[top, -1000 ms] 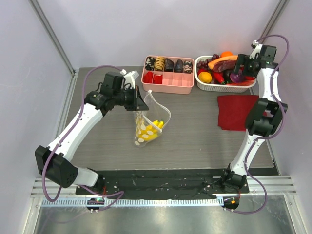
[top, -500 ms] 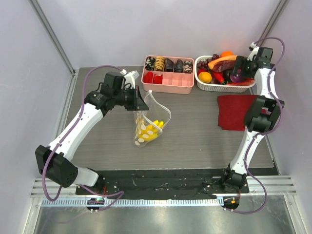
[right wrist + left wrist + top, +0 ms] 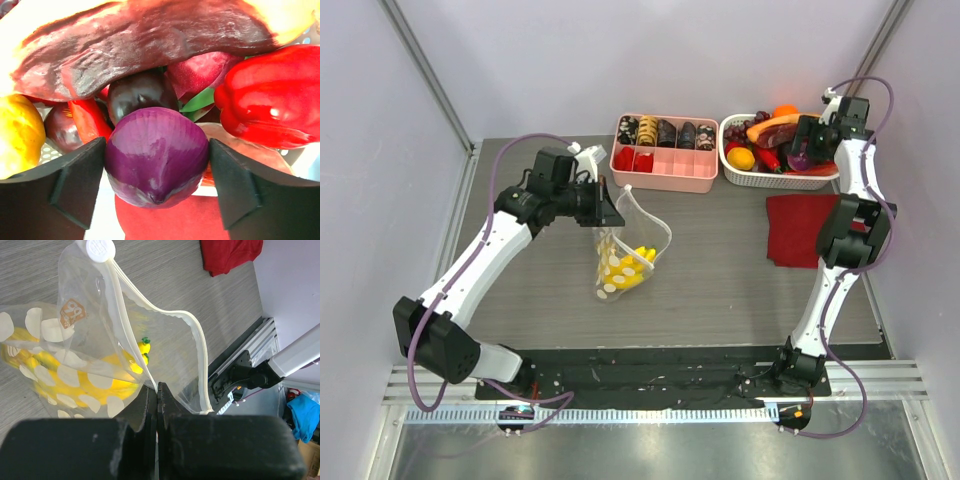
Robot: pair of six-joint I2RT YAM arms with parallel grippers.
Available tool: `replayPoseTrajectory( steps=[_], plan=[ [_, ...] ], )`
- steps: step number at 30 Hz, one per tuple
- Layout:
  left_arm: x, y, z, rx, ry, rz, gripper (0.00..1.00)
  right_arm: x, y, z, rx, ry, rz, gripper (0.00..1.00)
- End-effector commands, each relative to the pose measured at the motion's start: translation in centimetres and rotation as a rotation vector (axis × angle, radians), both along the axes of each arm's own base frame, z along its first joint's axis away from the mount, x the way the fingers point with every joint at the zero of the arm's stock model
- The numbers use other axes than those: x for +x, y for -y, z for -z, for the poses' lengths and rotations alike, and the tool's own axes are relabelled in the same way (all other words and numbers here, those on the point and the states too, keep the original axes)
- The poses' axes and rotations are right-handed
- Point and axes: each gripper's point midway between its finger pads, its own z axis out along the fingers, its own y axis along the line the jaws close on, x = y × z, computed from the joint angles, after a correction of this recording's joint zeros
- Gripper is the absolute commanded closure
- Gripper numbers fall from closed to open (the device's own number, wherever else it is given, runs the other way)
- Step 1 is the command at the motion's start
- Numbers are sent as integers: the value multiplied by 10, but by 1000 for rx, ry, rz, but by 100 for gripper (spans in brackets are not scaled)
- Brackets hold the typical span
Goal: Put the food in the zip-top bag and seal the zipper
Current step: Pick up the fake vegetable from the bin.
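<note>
Right wrist: R gripper (image 3: 157,172) clamps purple onion (image 3: 157,152) over basket (image 3: 765,181), far-right corner. L gripper (image 3: 157,389) pinches zip-top bag (image 3: 85,340) rim. Step: loading; next we carry onion to bag mouth.

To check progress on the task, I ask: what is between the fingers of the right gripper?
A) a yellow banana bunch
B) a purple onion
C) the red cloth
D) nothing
B: in the right wrist view the purple onion sits between the black fingers of the right gripper, touching both.

bag (image 3: 625,255) before tray (image 3: 665,185), basket (image 3: 760,178) right of tray
</note>
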Motion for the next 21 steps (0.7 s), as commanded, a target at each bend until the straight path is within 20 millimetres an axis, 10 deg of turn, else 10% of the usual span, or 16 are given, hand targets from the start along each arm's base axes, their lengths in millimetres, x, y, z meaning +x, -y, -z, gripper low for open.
replayPoseTrajectory(
  steps=[1, 14, 21],
  plan=[
    [8, 2, -7, -19, 39, 8, 100, 10, 6, -51, -36, 121, 23, 22],
    [6, 1, -4, -14, 36, 7, 100, 4, 2, -97, -40, 208, 16, 46],
    [1, 7, -11, -66, 47, 42, 100, -31, -51, -184, 123, 359, -129, 54]
  ],
)
